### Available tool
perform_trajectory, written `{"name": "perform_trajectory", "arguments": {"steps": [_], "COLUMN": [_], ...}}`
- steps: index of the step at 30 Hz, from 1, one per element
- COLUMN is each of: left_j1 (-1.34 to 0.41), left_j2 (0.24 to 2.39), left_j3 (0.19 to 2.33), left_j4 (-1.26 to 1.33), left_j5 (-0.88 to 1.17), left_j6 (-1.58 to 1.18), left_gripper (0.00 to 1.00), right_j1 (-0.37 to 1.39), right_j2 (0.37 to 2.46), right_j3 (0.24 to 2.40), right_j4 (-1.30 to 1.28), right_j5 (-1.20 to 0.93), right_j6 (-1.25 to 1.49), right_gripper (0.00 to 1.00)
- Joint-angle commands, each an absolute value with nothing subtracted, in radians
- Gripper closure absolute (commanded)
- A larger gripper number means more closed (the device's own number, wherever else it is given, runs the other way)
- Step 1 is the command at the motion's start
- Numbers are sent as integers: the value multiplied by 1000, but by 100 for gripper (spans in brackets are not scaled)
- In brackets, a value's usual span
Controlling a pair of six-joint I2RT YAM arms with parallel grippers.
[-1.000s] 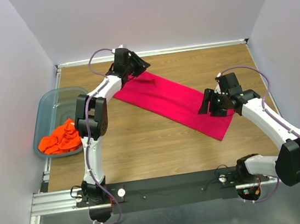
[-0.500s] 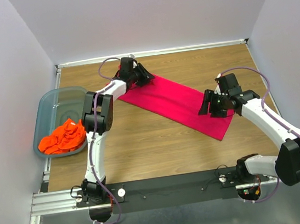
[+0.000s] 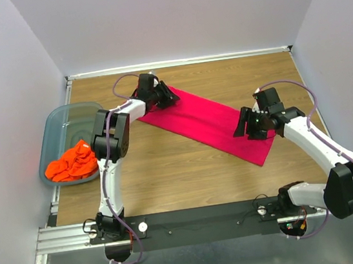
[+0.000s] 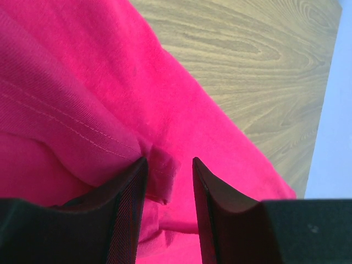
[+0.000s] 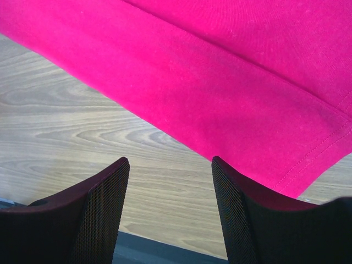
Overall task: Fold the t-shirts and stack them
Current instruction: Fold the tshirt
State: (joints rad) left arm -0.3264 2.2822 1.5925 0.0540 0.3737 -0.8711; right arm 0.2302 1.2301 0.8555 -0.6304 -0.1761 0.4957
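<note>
The magenta-pink t-shirt lies folded into a long strip, running diagonally across the wooden table. My left gripper is low over its far left end. In the left wrist view the jaws stand a little apart, with a small hemmed flap of the shirt between them, against the left finger. My right gripper is open and empty, just above the shirt's near right end. The orange t-shirt lies crumpled in the bin.
The translucent blue-grey bin stands at the table's left edge. Bare wood lies between the shirt and the arm bases. White walls close in the back and both sides.
The left gripper has moved slightly toward the near side and lowered at the shirt's far end. The cloth fold it held up a second ago now lies down. The right arm has not moved.
</note>
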Motion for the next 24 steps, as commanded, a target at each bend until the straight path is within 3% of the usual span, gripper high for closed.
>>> {"name": "perform_trajectory", "arguments": {"steps": [1,15,24], "left_j1": [-318,-313,-293], "left_j2": [2218,2178,2138], "left_j3": [1559,1451,1500], "left_j4": [58,55,-21], "left_j5": [391,358,308], "left_j6": [-841,-759,-700], "left_gripper": [53,54,50], "right_j1": [235,235,235], "right_j2": [1223,1235,1244], "right_j3": [833,804,801], "right_j4": [-621,-609,-611], "right_j5": [-158,-152,-163], "right_j6": [486,473,468], "right_gripper": [30,30,30]}}
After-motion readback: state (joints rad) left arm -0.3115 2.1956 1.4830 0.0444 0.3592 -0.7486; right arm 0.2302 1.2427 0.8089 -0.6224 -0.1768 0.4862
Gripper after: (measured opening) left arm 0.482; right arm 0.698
